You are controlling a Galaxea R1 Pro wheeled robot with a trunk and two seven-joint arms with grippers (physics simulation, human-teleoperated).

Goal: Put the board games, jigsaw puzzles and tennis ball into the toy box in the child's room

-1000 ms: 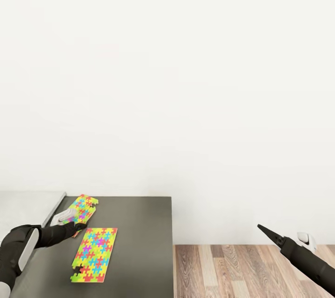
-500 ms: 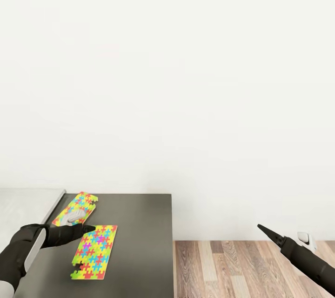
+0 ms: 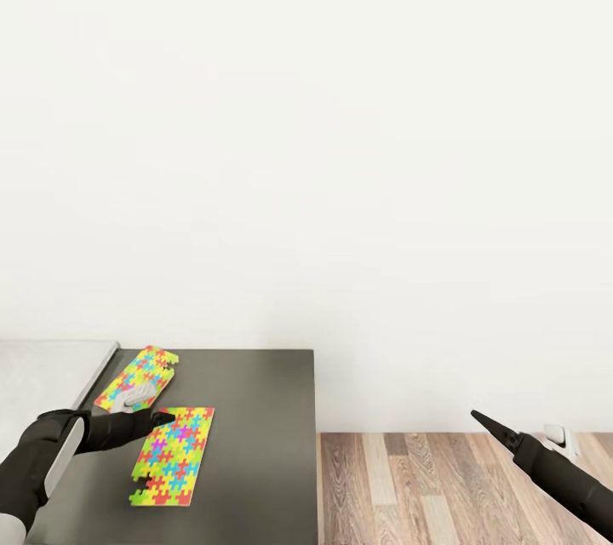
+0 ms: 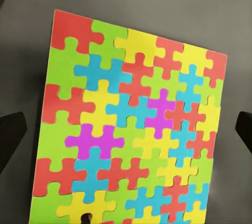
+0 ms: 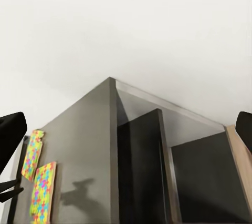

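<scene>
Below, the left gripper (image 3: 162,419) is poised with fingers spread over the near jigsaw puzzle (image 3: 173,455), flat on the table (image 3: 255,443), for grasping; the right gripper (image 3: 477,417) is kept aside, fingers apart.

Left gripper (image 3: 162,418) is shifting from far jigsaw puzzle (image 3: 136,377) toward near jigsaw puzzle (image 3: 173,455), fingers spread over it; far puzzle now seemingly lying flat.

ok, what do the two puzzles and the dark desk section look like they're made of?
Both jigsaw puzzles, near and far: thin flat sheets, matte saturated colours with no glare, probably card or foam; the look leaves it open. Dark desk section: smooth grey top, likely laminate or painted board; in the right wrist view it carries a soft sheen and the arm's shadow.
</scene>
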